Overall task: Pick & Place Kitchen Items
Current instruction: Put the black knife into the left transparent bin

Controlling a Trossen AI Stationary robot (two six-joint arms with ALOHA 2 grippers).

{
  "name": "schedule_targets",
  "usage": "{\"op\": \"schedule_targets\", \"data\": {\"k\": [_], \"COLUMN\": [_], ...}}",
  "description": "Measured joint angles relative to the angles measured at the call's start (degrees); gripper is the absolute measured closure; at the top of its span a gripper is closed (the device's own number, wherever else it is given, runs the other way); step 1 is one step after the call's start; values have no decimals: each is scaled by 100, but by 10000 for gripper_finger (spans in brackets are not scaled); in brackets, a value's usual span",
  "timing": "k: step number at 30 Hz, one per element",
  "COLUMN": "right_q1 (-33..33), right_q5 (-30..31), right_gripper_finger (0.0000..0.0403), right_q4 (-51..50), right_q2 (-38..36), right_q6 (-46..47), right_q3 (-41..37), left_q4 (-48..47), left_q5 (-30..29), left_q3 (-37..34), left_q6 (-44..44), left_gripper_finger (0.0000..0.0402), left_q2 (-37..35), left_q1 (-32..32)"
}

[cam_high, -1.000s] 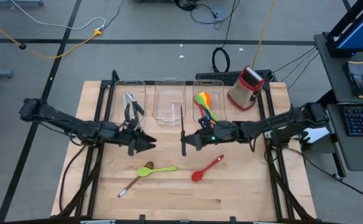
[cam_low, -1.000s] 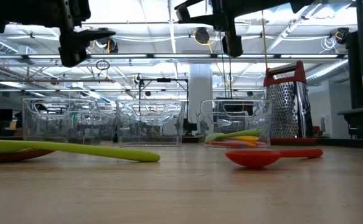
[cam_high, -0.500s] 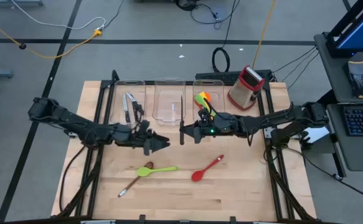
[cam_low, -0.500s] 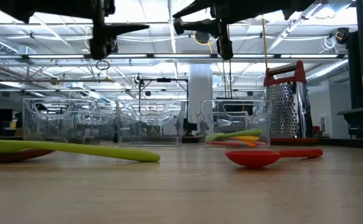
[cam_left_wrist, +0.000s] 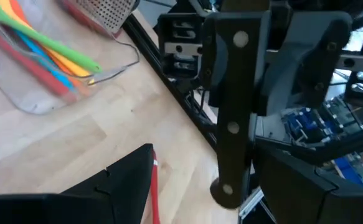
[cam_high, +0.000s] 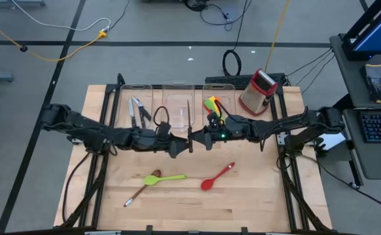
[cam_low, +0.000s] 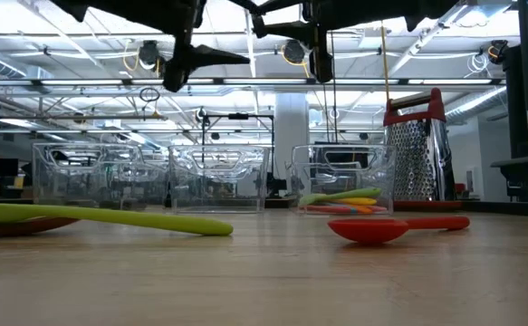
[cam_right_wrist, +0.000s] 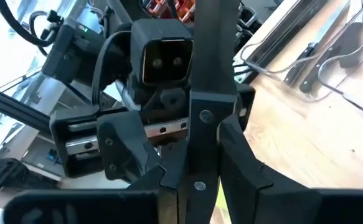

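Observation:
My right gripper (cam_high: 195, 139) is shut on a black-handled steel knife (cam_high: 189, 121), high above the table's middle. The knife lies level, and its blade points to the far edge over the middle clear bin (cam_high: 176, 108). My left gripper (cam_high: 179, 147) is open and faces the right one, just left of the handle. In the left wrist view the handle's butt end (cam_left_wrist: 225, 196) stands in front of one left finger (cam_left_wrist: 125, 180). I cannot tell whether they touch. A green utensil (cam_high: 170, 177), a brown-bowled spoon (cam_high: 143, 188) and a red spoon (cam_high: 216, 176) lie flat on the table. My right gripper pinches the knife's riveted black handle (cam_right_wrist: 201, 134) between its two fingers (cam_right_wrist: 243, 162). The fingers come level from the table's right and lie across the handle. The knife is lifted clear and level, its blade toward the far edge.
Three clear bins stand in a row at the far side. The left one (cam_high: 136, 112) holds knives, and the right one (cam_high: 215, 108) holds coloured utensils. A red-and-steel box grater (cam_high: 259, 91) stands at the far right. Bare wood lies along the near edge.
My left gripper has moved toward the table's right edge, up close to the knife handle. My right gripper has carried the knife a little toward the far edge, so that its blade now reaches over the middle bin. The knife has stayed level.

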Motion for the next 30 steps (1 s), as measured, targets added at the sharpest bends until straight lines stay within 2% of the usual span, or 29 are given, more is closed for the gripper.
{"op": "schedule_targets", "data": {"k": [9, 18, 22, 28, 30], "right_q1": [0, 0, -19, -44, -44], "right_q5": [-2, -16, -105, -103, -105], "right_gripper_finger": [341, 341, 341, 342, 343], "right_q4": [8, -2, -27, -45, -45], "right_q2": [0, 0, 7, 9, 9], "right_q6": [-209, -388, -406, -478, -467], "right_q3": [0, -2, -2, -2, -2], "left_q4": [-36, -238, -203, -80, -58], "left_q5": [32, 131, 117, 93, 97], "left_q3": [501, 616, 616, 621, 624], "left_q6": [-4, -547, -598, -408, -283], "left_gripper_finger": [128, 139, 197, 328, 345], "left_q2": [516, 709, 711, 709, 709], "left_q1": [126, 140, 140, 144, 145]}}
